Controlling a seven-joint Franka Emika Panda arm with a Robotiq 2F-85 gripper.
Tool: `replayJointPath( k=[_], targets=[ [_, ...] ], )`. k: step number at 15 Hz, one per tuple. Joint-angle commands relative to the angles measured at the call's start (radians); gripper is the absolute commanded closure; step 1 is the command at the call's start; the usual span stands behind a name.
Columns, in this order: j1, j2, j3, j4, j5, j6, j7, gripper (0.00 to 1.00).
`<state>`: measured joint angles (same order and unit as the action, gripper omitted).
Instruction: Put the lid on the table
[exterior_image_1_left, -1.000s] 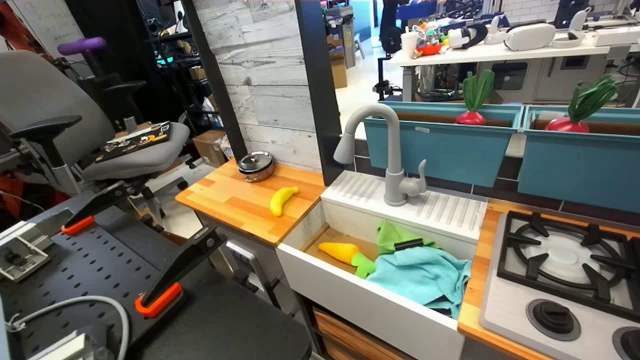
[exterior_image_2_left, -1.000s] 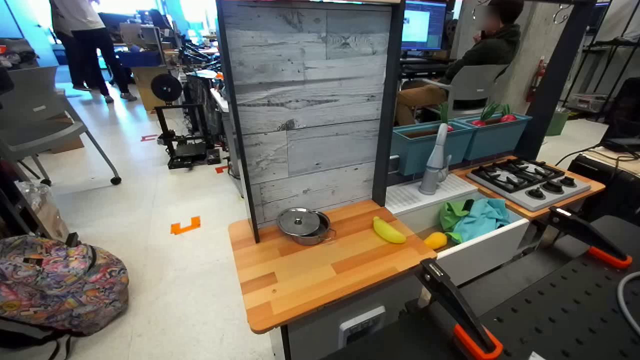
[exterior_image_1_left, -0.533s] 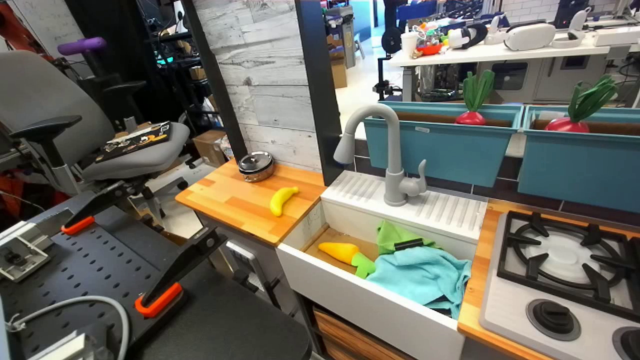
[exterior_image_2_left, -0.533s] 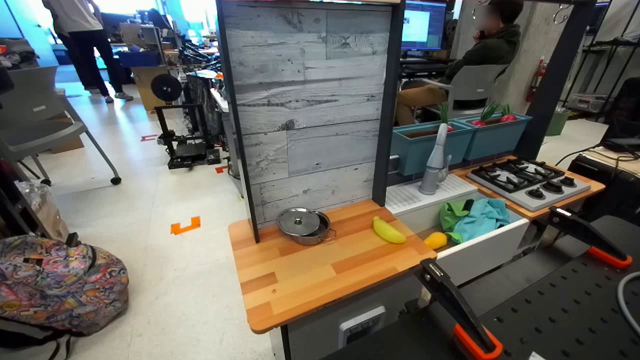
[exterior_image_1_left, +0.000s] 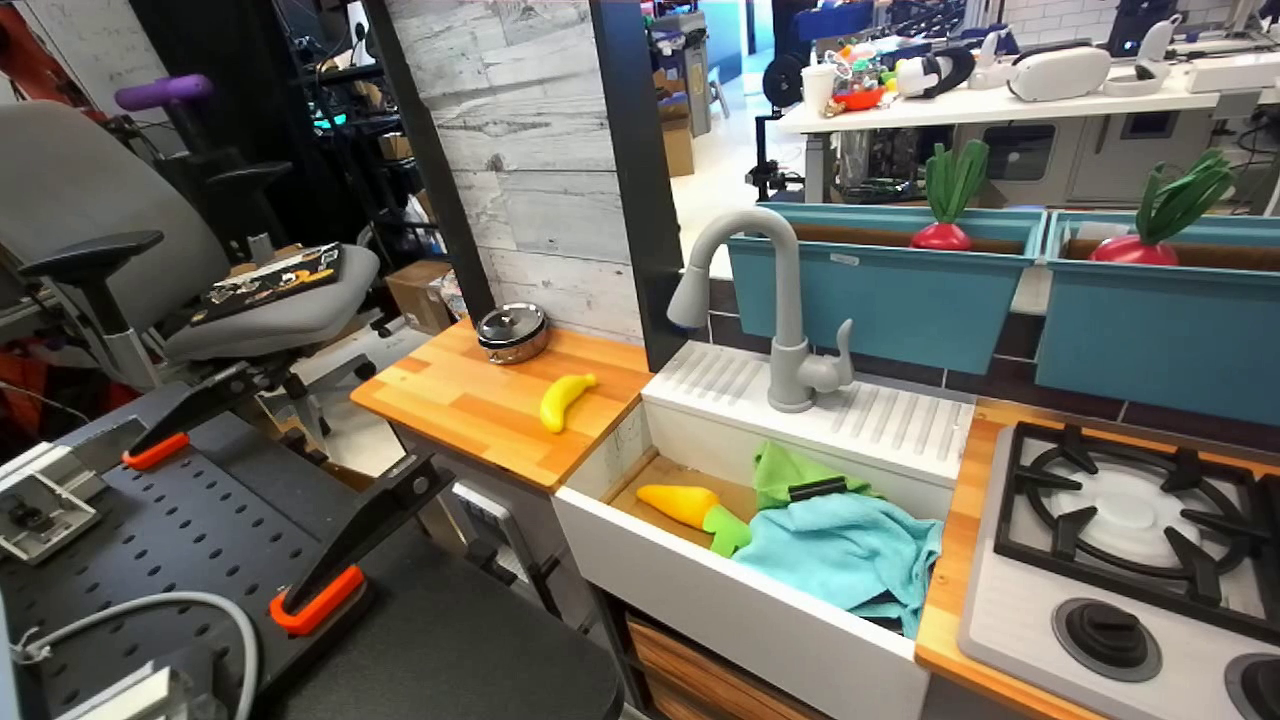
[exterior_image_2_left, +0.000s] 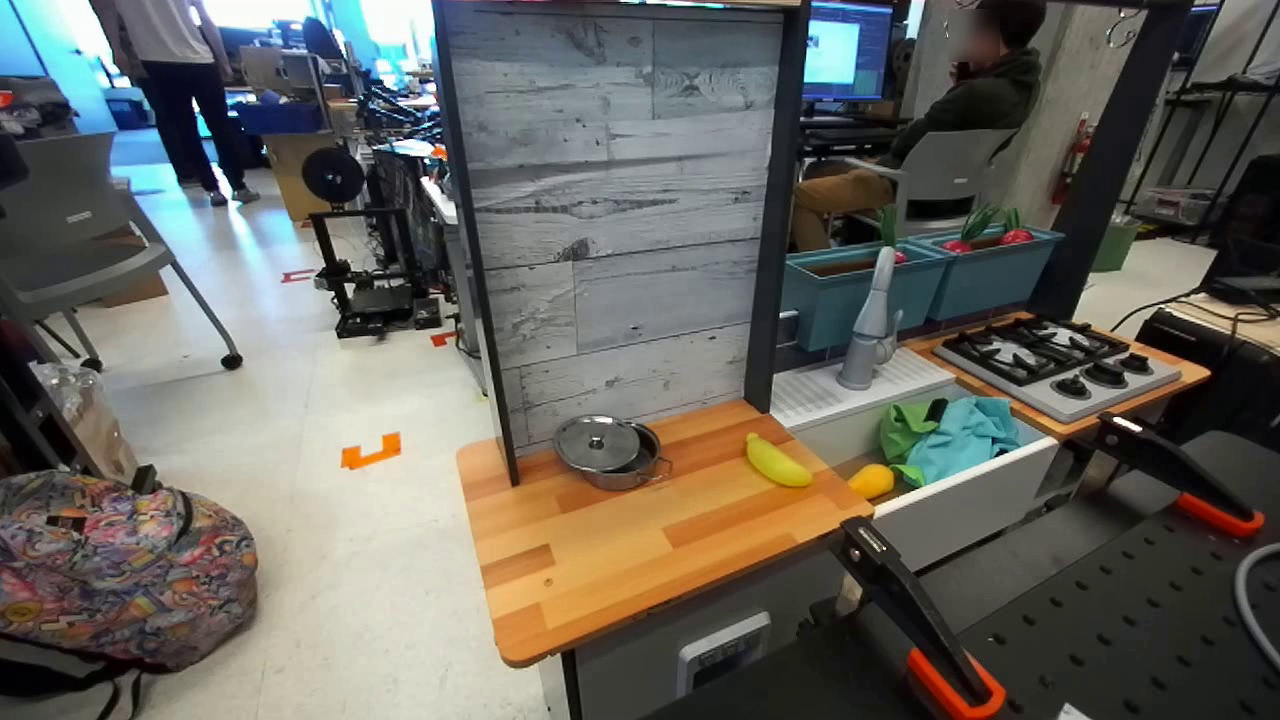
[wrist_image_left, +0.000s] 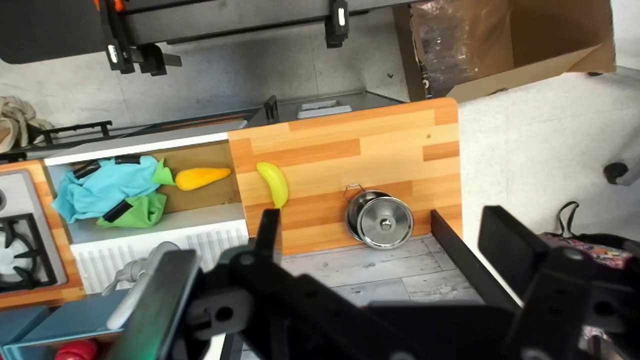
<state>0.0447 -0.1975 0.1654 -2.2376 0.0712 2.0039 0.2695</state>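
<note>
The round silvery lid (wrist_image_left: 395, 232) has a small knob at its centre and lies tilted and off-centre on the small metal pot (wrist_image_left: 354, 215). It also shows on the pot in both exterior views (exterior_image_1_left: 511, 321) (exterior_image_2_left: 590, 446). The pot stands on the orange-brown wooden table (exterior_image_2_left: 640, 560), close to the upright grey panel. In the wrist view the table (wrist_image_left: 325, 135) lies well beyond the fingers. My gripper (wrist_image_left: 382, 217) is open and empty, its two black fingers wide apart, with the lid seen between them at a distance. The gripper is out of view in both exterior views.
A yellow banana (exterior_image_2_left: 778, 462) lies on the table near the sink (exterior_image_1_left: 740, 620), which holds a yellow-orange toy and cloths. A grey faucet (exterior_image_1_left: 787, 310), the grey wooden panel (exterior_image_2_left: 620, 200) with black posts, and the stove (exterior_image_2_left: 1060, 365) stand around. Black clamps (exterior_image_1_left: 350, 530) edge the pegboard.
The lid, pot and banana have not moved. Only a person walking in the far background has shifted.
</note>
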Motion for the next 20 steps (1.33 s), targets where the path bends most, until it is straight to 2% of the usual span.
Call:
replayJointPath(
  k=[1,8,11,14,20],
  targets=[
    [0.015,0.173,-0.020,0.053,0.018,0.081,-0.011,0.00],
    [0.020,0.394,-0.036,0.068,0.067,0.299,-0.031,0.00],
    [0.005,0.501,-0.025,0.109,0.161,0.372,-0.129,0.00],
    [-0.006,0.601,-0.014,0.163,0.237,0.387,-0.203,0.00],
    [0.031,0.767,-0.039,0.257,0.209,0.491,-0.126,0.00]
  ],
)
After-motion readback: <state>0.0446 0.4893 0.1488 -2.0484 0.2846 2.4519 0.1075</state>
